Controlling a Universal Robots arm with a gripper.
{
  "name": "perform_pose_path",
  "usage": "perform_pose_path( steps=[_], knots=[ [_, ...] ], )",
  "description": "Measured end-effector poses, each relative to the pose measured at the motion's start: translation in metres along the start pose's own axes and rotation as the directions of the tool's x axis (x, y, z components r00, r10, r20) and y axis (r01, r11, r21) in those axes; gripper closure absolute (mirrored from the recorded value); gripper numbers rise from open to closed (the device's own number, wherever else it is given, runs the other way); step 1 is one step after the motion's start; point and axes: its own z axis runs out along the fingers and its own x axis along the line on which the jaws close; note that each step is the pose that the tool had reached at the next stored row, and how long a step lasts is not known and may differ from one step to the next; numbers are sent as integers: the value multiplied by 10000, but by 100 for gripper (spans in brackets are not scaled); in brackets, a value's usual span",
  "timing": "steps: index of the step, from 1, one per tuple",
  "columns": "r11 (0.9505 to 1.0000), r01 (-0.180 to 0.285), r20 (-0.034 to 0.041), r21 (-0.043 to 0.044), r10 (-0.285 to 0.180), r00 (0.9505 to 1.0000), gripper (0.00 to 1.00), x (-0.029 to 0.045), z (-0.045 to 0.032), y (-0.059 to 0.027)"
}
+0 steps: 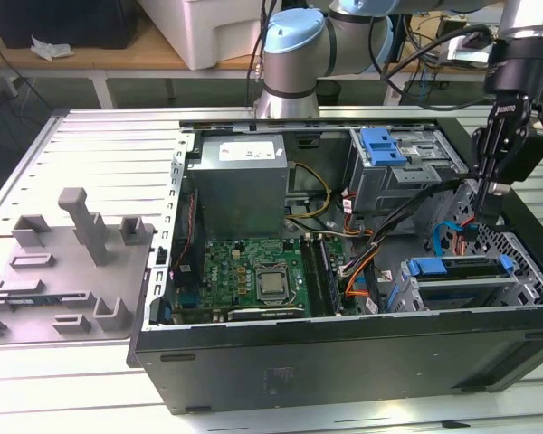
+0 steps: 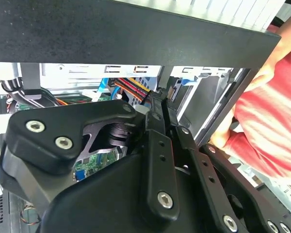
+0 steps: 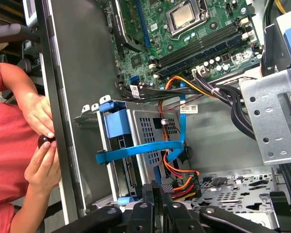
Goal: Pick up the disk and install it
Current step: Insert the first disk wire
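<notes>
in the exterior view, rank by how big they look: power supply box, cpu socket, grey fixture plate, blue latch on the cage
1. grey fixture plate
2. power supply box
3. blue latch and cpu socket: look about alike, so unranked

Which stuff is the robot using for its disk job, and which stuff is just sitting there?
For the job: gripper, disk, computer case.

Just there: grey holder plate, power supply box, motherboard, person's hands.

Case matt black metal; drive cage grey perforated metal; cable smooth blue plastic
</notes>
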Motion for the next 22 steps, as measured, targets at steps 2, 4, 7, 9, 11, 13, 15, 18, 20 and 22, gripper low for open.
perform_pose_path(
  steps=[2, 4, 7, 9, 11, 13, 15, 18, 20, 22],
  knots=[
    [10000, 1, -4, 2, -1, 10000, 83, 3, -4, 5],
    [10000, -3, -12, 3, 3, 10000, 83, 11, -11, 10],
    [10000, -3, -13, 4, 3, 10000, 83, 31, -37, 22],
    [10000, 19, -8, 37, -19, 10000, 83, 42, -42, 42],
    [9999, 78, -3, 96, -78, 10000, 83, 48, -41, 47],
    [9996, 190, 1, 192, -190, 9998, 83, 56, -41, 51],
    [9994, 255, 4, 248, -255, 9997, 83, 62, -39, 58],
    [9988, 352, 5, 341, -353, 9994, 83, 74, -32, 75],
    [9984, 410, 6, 395, -410, 9992, 83, 80, -29, 84],
    [9975, 502, 14, 488, -504, 9987, 83, 90, -22, 99]
  ],
)
